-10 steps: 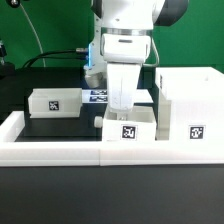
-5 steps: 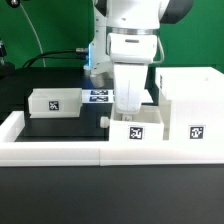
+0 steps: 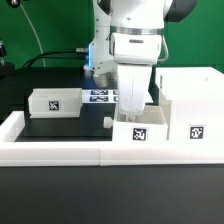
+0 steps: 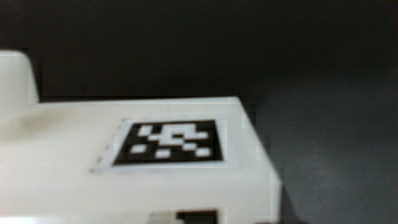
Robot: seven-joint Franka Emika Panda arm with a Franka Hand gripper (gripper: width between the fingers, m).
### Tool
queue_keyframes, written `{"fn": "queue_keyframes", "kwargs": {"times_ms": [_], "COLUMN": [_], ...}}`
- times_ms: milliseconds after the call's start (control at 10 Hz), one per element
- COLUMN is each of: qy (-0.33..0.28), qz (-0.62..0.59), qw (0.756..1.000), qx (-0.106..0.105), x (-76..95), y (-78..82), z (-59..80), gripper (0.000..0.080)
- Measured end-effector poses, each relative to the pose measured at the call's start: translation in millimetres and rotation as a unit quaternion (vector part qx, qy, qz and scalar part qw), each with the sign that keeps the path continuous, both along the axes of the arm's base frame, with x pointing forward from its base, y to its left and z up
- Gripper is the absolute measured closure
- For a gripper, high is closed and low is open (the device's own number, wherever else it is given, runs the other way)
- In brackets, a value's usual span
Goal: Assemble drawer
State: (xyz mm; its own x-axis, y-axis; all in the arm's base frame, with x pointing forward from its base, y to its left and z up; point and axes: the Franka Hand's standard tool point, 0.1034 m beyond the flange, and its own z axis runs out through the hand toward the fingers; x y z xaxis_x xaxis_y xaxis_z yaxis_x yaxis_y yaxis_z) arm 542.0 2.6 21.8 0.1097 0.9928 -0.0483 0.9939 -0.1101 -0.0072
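Note:
A small white open-top drawer box [image 3: 141,133] with a square tag stands at the front middle, its side close to the tall open-fronted housing [image 3: 190,105] on the exterior view's right. My gripper [image 3: 133,108] reaches down into this box and looks shut on its wall. In the wrist view a box's tagged face [image 4: 169,145] fills the lower left of the picture, with my gripper [image 4: 199,216] just at the edge. The second small box [image 3: 57,102] lies apart on the exterior view's left.
The long low white border wall [image 3: 55,152] runs along the front. The marker board [image 3: 99,96] lies flat behind my gripper. A white rounded shape [image 4: 15,78] shows beside the box in the wrist view; I cannot tell what it is.
My gripper and the small box have moved together toward the exterior view's right, closer to the housing. The other box has not moved.

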Motion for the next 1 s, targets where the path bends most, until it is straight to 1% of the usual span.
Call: {"fn": "queue_keyframes", "kwargs": {"times_ms": [200,400,600,1000], "qy": [0.005,0.006,-0.011,-0.009], "qz": [0.008,0.023,0.020,0.019], "qw": [1.000,1.000,1.000,1.000], "qx": [0.000,-0.001,0.001,0.001], "x": [-5.0,-5.5,-4.0,-5.3], "y": [0.8,1.2,0.8,-0.2], "z": [-3.0,-3.0,-3.6,-4.5], "gripper": [0.0758,0.0758,0.0758,0.0758]}}
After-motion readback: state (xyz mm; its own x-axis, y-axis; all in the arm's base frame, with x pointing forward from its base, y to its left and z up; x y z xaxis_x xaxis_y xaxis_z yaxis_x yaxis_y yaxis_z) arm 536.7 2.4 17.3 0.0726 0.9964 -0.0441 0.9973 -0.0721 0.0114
